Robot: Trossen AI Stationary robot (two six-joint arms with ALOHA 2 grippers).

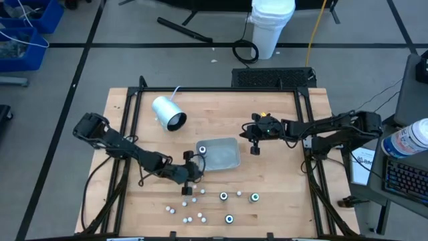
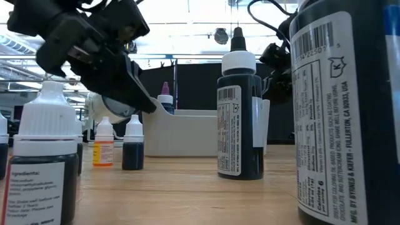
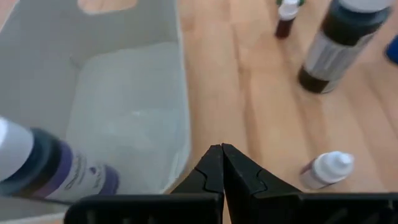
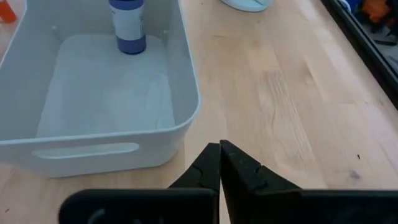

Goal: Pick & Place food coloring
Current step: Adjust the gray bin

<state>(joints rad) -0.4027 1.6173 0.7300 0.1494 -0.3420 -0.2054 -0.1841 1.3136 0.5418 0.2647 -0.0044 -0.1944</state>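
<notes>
One bottle (image 1: 202, 150) in tray (image 1: 227, 161); loose bottles (image 1: 223, 196) lie nearest left gripper (image 1: 194, 171), jaws together, empty; right gripper (image 1: 255, 142) likewise, beyond tray's far side

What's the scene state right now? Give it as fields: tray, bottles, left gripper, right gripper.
tray: grey tray mid-table, one bottle in tray standing upright
bottles: remaining bottles loose on the table in front of the tray
left gripper: left gripper shut, empty, at the tray's left end
right gripper: right gripper shut, empty, just off the tray's right end
</notes>
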